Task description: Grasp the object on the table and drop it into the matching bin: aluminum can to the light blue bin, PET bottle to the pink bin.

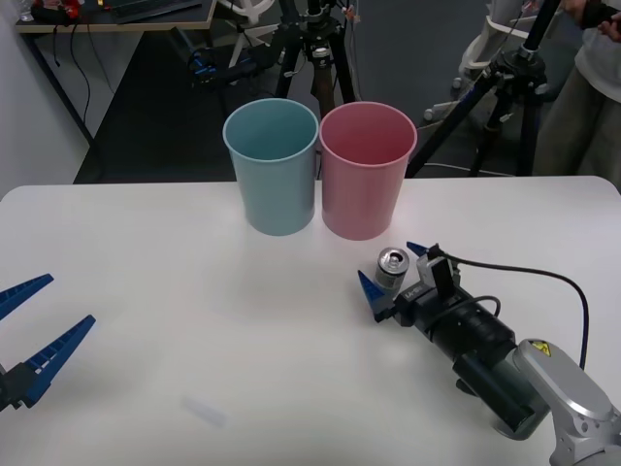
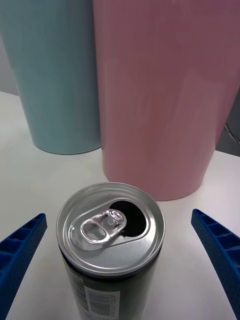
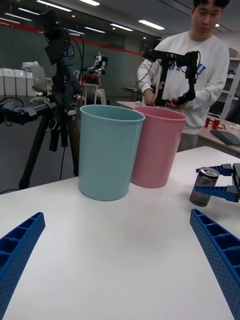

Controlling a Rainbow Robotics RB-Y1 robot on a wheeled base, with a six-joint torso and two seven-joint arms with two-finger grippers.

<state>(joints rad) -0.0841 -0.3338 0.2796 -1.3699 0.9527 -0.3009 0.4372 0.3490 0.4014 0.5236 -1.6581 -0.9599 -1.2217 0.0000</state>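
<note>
While the aluminum can stands upright just before the pink bin, toward the tabletop's far edge, I see my right gripper spread around it, untouching. Left gripper released, near-left corner.

Robotics lab: camera tripods, cabling, strip lights (equipment benches behind white table).

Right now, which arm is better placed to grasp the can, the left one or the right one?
The right. Its gripper is open with one finger on each side of the aluminum can, which stands upright just before the pink bin. The left gripper is open too, but far across the table.
</note>
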